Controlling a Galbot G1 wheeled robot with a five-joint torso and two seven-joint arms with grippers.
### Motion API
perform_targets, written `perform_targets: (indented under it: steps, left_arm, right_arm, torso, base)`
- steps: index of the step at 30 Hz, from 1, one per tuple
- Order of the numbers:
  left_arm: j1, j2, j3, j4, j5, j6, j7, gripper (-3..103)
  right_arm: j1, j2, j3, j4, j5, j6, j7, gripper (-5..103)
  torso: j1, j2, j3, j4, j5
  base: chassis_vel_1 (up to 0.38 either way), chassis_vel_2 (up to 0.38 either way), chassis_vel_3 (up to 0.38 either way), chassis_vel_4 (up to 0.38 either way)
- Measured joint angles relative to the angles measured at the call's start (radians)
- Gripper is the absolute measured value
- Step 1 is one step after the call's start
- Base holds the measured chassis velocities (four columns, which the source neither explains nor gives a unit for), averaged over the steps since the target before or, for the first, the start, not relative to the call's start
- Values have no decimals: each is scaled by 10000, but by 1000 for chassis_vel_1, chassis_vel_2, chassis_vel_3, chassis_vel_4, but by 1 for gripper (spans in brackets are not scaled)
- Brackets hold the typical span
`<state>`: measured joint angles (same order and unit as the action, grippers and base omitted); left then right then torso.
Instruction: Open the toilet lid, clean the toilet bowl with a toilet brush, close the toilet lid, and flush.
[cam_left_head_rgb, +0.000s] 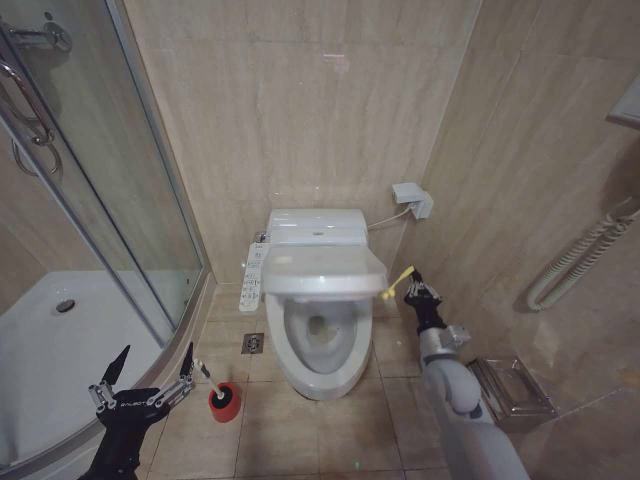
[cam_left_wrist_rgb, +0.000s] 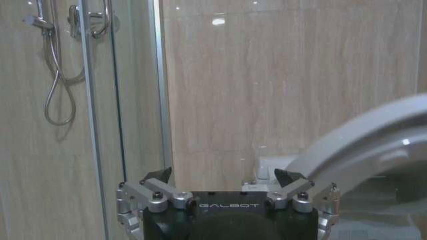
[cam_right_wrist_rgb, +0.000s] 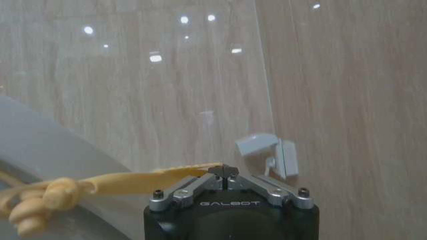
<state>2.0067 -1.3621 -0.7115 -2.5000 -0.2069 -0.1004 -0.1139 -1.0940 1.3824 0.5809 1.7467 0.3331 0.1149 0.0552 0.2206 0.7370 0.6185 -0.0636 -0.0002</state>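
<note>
The white toilet lid (cam_left_head_rgb: 325, 270) stands partly raised over the toilet bowl (cam_left_head_rgb: 320, 340), tilted up at its front. My right gripper (cam_left_head_rgb: 419, 287) is beside the lid's right rim, shut on the yellow tie (cam_left_head_rgb: 398, 281). In the right wrist view the knotted yellow tie (cam_right_wrist_rgb: 120, 181) runs from the lid (cam_right_wrist_rgb: 53, 150) into the closed right gripper (cam_right_wrist_rgb: 224, 171). The toilet brush (cam_left_head_rgb: 206, 372) stands in its red holder (cam_left_head_rgb: 225, 401) on the floor left of the bowl. My left gripper (cam_left_head_rgb: 157, 355) hangs open just left of the brush, holding nothing; its wrist view shows the left gripper (cam_left_wrist_rgb: 223, 176) open, with the lid (cam_left_wrist_rgb: 373, 135) farther off.
A curved glass shower door (cam_left_head_rgb: 110, 200) and white shower tray (cam_left_head_rgb: 50, 350) close off the left. A button panel (cam_left_head_rgb: 253, 277) sits on the toilet's left side, above a floor drain (cam_left_head_rgb: 252, 343). A wall box (cam_left_head_rgb: 413, 199), a coiled cord (cam_left_head_rgb: 580, 255) and a metal holder (cam_left_head_rgb: 515, 390) are on the right.
</note>
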Motion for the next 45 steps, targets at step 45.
perform_targets:
  steps: [45]
  left_arm:
    - [0,0,0,0,0,0,0,100]
  right_arm:
    - [5631,-1011,-2062,-2868,1550,-1280,812,0]
  torso:
    - [3,-4,3,-4,4]
  base:
    - [0,0,0,0]
